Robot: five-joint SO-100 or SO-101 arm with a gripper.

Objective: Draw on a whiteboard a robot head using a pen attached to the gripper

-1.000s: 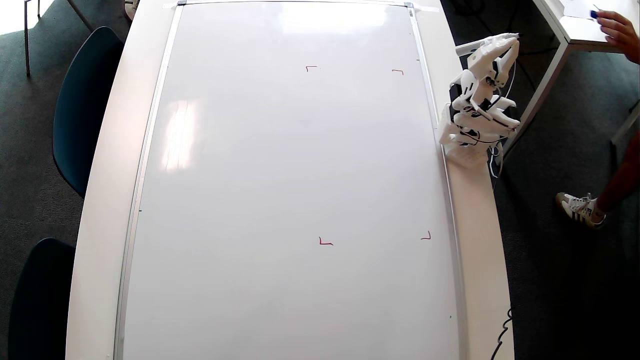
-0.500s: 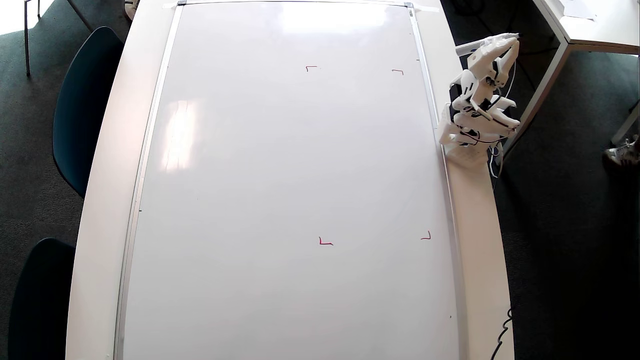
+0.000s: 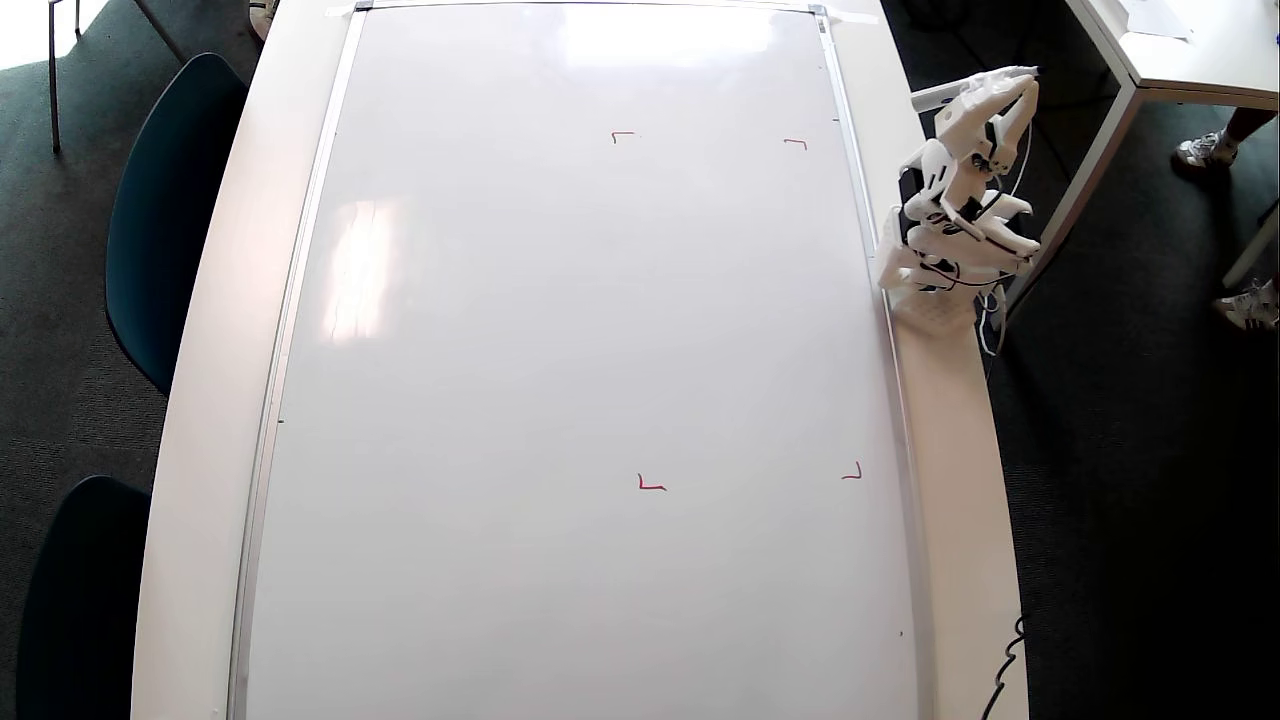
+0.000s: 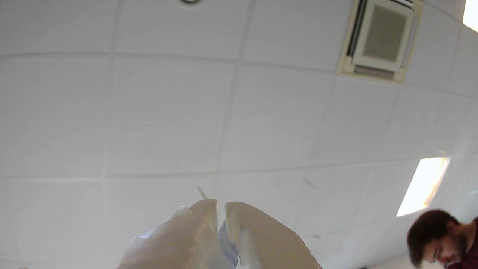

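The arm was white 3D-printed plastic, built of angular, faceted segments with black servo blocks showing between them. Thin dark wires ran along its lower links, and a white cable looped down at its right side in the overhead view. Its gripper had 2 smooth, rounded, cream-white fingers, pale bluish plastic visible between them lower down.

An office: tiled ceiling with vent, carpet, white tables.
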